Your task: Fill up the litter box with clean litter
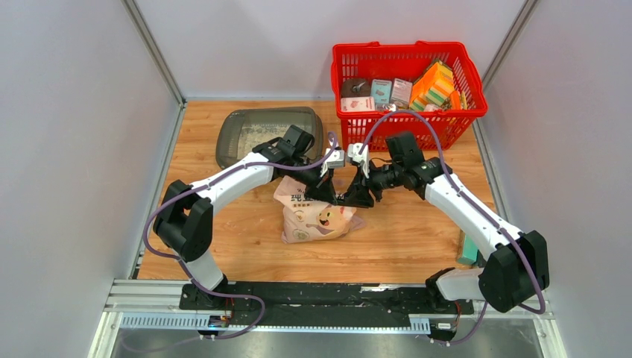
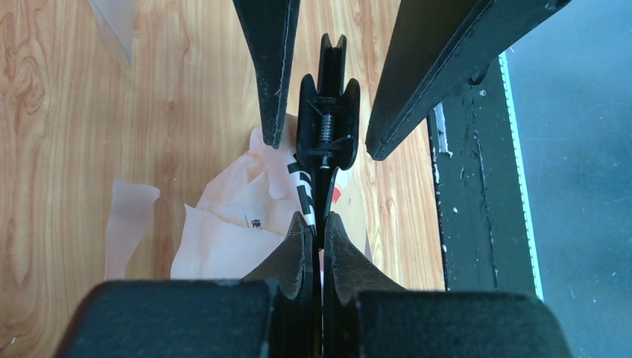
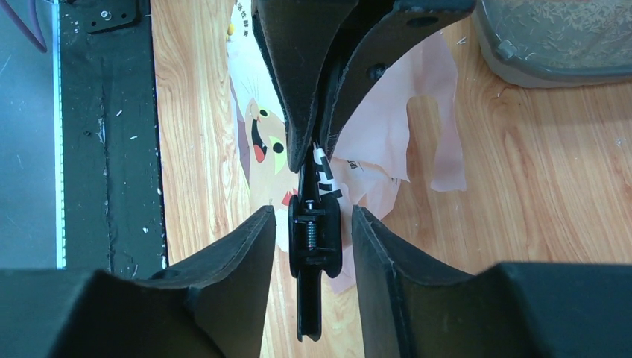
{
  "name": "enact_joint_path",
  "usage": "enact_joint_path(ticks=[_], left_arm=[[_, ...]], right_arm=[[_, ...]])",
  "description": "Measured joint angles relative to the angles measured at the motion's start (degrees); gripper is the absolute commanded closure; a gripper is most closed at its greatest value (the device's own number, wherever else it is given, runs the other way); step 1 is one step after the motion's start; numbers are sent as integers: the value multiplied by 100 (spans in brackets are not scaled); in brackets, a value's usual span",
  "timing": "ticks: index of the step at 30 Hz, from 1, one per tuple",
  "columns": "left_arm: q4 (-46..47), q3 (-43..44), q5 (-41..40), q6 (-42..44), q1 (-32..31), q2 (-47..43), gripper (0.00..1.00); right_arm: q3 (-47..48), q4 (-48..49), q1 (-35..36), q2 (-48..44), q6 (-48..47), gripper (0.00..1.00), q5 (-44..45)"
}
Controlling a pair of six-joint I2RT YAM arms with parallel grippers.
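While the left tool (image 2: pixel 318 227) pinches the top of the litter bag (image 2: pixel 223 250), the right tool (image 3: pixel 314 218) stands open astride its black clip (image 3: pixel 315 250).

Pale grey walls (image 1: pixel 67 149) stood L, R & rear. Table (image 1: pixel 246 250) was light wood-grain w/ black rail (image 1: pixel 335 294) along near edge; dark grey floor (image 1: pixel 335 344) below. Lighting was even.

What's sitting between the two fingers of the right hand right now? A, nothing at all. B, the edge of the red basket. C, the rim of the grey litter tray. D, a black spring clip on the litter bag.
D: the right hand straddles the black spring-loaded plastic clip on the soft pinkish-cream litter bag, with slim gaps either side; the left hand pinches the bag's top.
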Motion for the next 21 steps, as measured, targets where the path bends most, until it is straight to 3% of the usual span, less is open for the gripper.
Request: enact_joint_path(ticks=[6,11,12,13,14,15,16,17,21], left_arm=[[9,0,-2,-46,0,0,100],[39,-11,-4,-101,0,0,100],[46,-13,-4,-131,0,0,100],[46,-13,-4,-151,0,0,100],[48,-15,-4,-173,0,0,99],[61,-15,-37,-190,0,0,94],[81,-22,-44,-214,4,0,80],[92,-26,-52,-223,9,0,74],[129,-33,-63,-302,11,0,62]], right_arm=[[-20,63,0,0,15,55,24],[-48,87,9,0,22,60,46],[-52,87,9,0,20,65,52],[-52,90,9,0,15,87,66],[-52,96,9,0,0,95,79],[-52,90,11,0,-17,100,72],[-52,79,11,-7,-33,100,81],[-52,79,11,-11,-57,100,76],[-50,48,7,-48,-39,100,81]])
